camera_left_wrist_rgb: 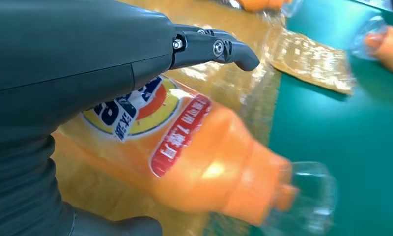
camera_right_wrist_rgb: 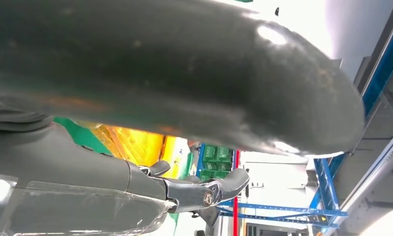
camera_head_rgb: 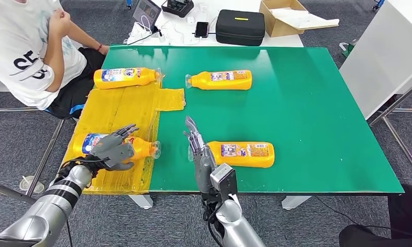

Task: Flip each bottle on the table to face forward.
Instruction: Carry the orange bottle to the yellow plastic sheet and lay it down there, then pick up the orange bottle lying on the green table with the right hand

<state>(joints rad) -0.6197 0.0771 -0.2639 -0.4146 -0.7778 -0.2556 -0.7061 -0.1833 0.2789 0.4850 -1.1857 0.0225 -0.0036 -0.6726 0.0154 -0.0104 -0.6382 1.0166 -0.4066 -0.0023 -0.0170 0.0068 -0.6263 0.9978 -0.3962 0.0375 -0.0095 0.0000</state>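
1. Person in a white T-shirt seated at the table's far left corner.
2. Black zip case on the white surface beyond the table.
3. Open cardboard box just beside the case.
4. Phone and tablet near the cables.

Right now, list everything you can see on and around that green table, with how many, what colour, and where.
Bottles: four, orange, lying on their sides; two far, two near.
Yellow sheet: one, covering the table's left part.
Table: one, green top.
Black case: one, on the white surface beyond the table.
Cardboard box: one, brown, beside the case.
Phone: one, dark, left of the case.
Person: one, white shirt, seated at far left.
Left hand: grey, resting over the near left bottle.
Right hand: grey, fingers extended, high above the near right bottle's cap end.
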